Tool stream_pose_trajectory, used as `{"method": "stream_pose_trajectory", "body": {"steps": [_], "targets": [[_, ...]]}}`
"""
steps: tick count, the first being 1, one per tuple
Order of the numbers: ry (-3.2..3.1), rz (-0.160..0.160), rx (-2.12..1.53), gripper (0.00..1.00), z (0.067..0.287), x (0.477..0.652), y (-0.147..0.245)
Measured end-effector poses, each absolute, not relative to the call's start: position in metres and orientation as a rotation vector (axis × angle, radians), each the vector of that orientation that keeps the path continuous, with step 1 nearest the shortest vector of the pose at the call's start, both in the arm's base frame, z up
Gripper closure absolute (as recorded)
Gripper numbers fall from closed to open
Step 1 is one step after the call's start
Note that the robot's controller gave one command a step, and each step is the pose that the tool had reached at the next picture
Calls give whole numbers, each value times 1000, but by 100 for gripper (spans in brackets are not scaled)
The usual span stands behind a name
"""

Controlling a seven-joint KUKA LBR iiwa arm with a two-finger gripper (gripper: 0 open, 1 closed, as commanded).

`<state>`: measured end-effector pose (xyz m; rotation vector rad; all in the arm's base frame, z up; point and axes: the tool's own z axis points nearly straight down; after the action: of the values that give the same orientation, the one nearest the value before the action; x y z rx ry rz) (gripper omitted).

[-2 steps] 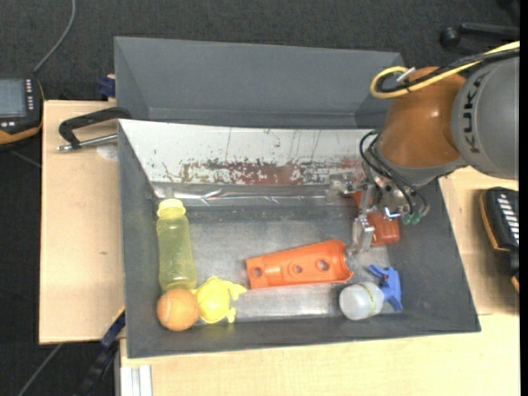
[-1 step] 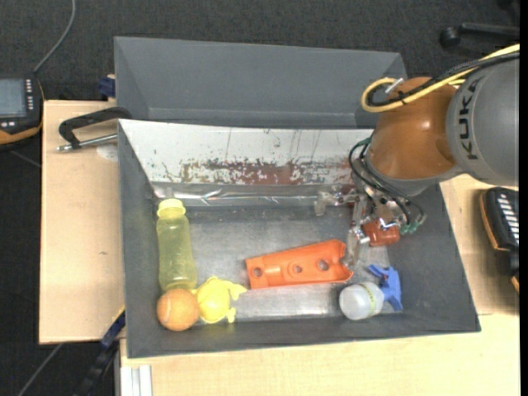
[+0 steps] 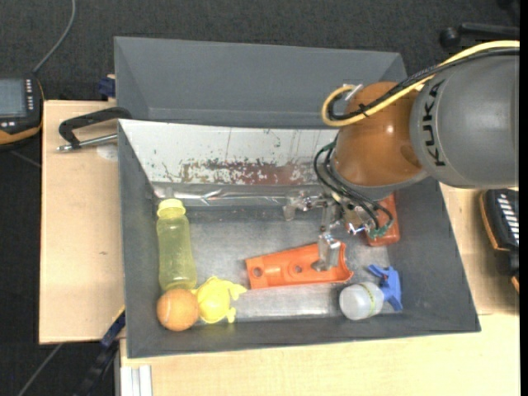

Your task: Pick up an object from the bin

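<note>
Dark carpet lies behind a grey metal bin (image 3: 247,85), whose far inner wall is streaked with rust-coloured marks. From the right the grey arm (image 3: 474,122) leans in over the rim, its wrist under an orange cover (image 3: 375,143) with black and yellow cables looped around it.

The jaws hang low over the bin floor right of the middle, at the right end of a flat, elongated orange plastic piece (image 3: 289,271) that lies slightly slanted on the floor. Whether the jaws are apart, together or clamped on that piece cannot be told; cables and the metal tip crowd the spot.

Close by on the right, near the front wall, lie a whitish rounded thing (image 3: 359,301) and, touching it, a small blue thing (image 3: 389,287). Behind these, half under the wrist cables, sits a reddish-orange block (image 3: 386,228) with a bit of green on it.

Well apart, along the left side, a pale yellow-green bottle (image 3: 176,250) lies lengthwise. At its near end an orange ball (image 3: 177,310) rests in the front left corner, with a crumpled yellow thing (image 3: 216,300) just beside it.
</note>
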<state>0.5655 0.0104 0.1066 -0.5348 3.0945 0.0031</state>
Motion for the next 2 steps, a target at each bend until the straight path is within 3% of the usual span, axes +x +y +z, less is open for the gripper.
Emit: {"method": "stream_pose_trajectory", "body": {"steps": [1,2], "targets": [[3122,10,-360,0,75,551,22],[3064,4,-665,100,72,552,38]]}}
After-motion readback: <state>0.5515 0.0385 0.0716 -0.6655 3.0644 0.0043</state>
